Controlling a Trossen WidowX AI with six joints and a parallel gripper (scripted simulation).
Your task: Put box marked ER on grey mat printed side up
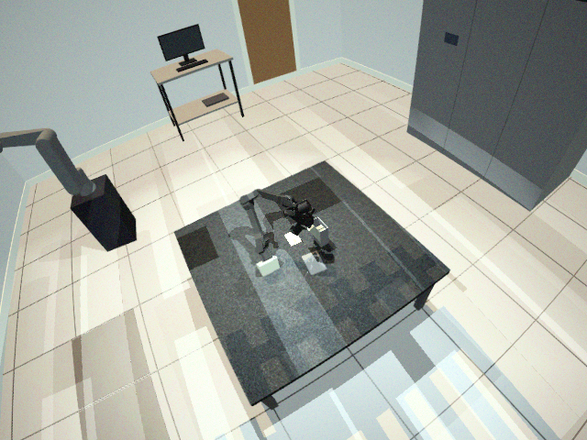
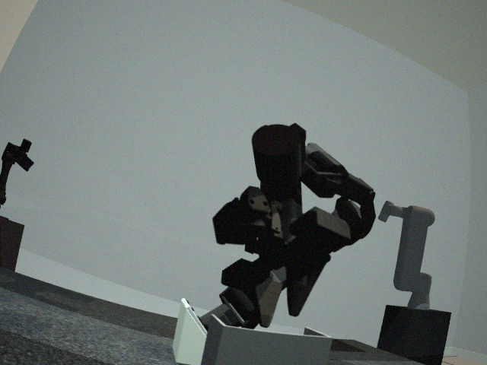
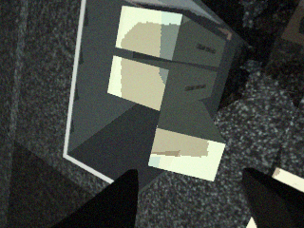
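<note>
Seen from the wrist, the tool (image 1: 297, 230) (image 2: 279, 320) (image 3: 189, 177) is released, its dark fingers apart with nothing gripped. Two pale cartons (image 3: 148, 35) (image 3: 138, 81) are side by side in the grey open-topped bin (image 1: 321, 237) (image 3: 71, 85), and a third carton (image 3: 190, 154) is nearer the fingertips. Which one is marked ER cannot be told, since no code is readable; the dark table carries the bin.

- Desk (image 1: 192, 66) by wall w/ monitor (image 1: 181, 42) + keyboard (image 1: 192, 65) on top
- Brown door (image 1: 268, 39) nr desk
- Lg grey cabinet (image 1: 479, 90), R side of top view
</note>
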